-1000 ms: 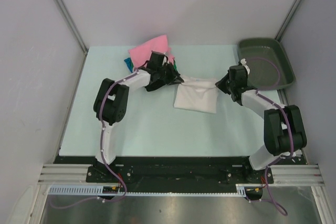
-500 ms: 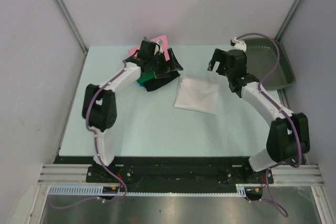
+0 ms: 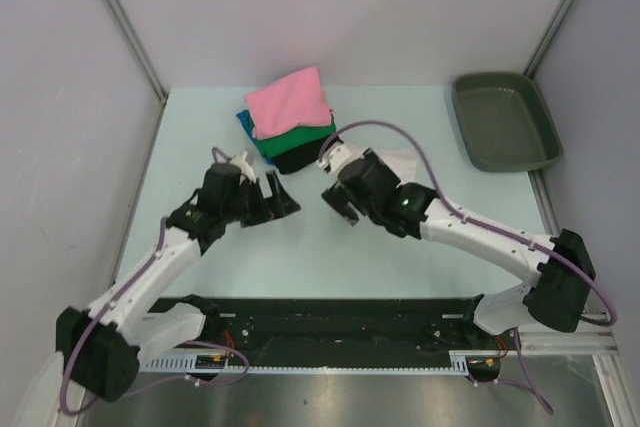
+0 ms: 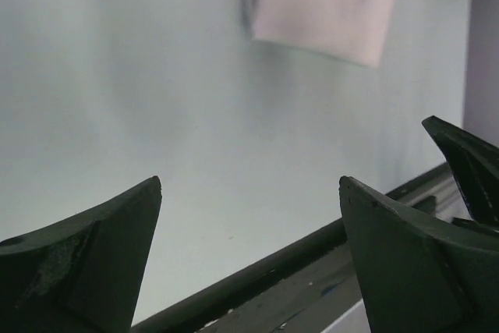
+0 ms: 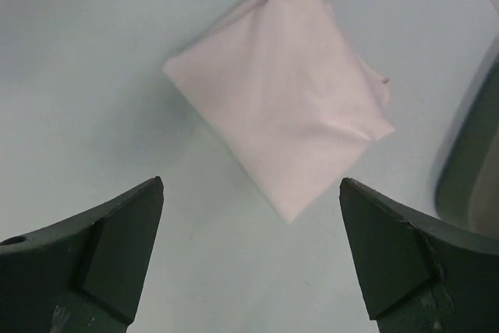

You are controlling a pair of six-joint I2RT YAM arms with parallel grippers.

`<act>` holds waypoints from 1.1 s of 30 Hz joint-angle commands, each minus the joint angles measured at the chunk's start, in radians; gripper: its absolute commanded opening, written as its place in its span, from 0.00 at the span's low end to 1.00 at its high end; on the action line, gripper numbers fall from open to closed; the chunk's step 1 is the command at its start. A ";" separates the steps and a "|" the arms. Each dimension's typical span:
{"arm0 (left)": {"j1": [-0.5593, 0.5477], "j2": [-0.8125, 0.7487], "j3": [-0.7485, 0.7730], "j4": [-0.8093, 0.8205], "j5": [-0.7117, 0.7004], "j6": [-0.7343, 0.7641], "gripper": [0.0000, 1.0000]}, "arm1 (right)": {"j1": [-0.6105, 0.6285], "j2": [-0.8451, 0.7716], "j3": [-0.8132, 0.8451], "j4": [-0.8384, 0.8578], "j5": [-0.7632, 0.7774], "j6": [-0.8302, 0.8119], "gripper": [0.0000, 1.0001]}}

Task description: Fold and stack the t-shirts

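Top external view: left gripper (image 3: 281,202) and right gripper (image 3: 337,207) hover wide-jawed, empty. Folded white t-shirt (image 5: 281,115) lies mid-table (image 3: 300,267).

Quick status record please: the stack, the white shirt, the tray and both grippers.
stack: pink shirt on top; green shirt and teal shirt under it; black shirt lowest
white shirt: folded, alone on the table, not on the stack
tray: far right corner, apart from the shirts
left gripper: open, holding nothing
right gripper: open, holding nothing, facing the white shirt
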 commanded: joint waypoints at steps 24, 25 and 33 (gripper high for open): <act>-0.003 -0.259 -0.292 0.076 -0.143 -0.036 1.00 | 0.096 0.544 -0.418 0.890 0.435 -0.697 1.00; -0.003 -0.254 -0.291 0.078 -0.145 -0.034 1.00 | 0.082 0.561 -0.413 0.890 0.403 -0.696 0.99; -0.003 -0.193 -0.297 0.125 -0.123 -0.036 1.00 | -0.034 0.599 -0.352 0.780 0.303 -0.619 0.72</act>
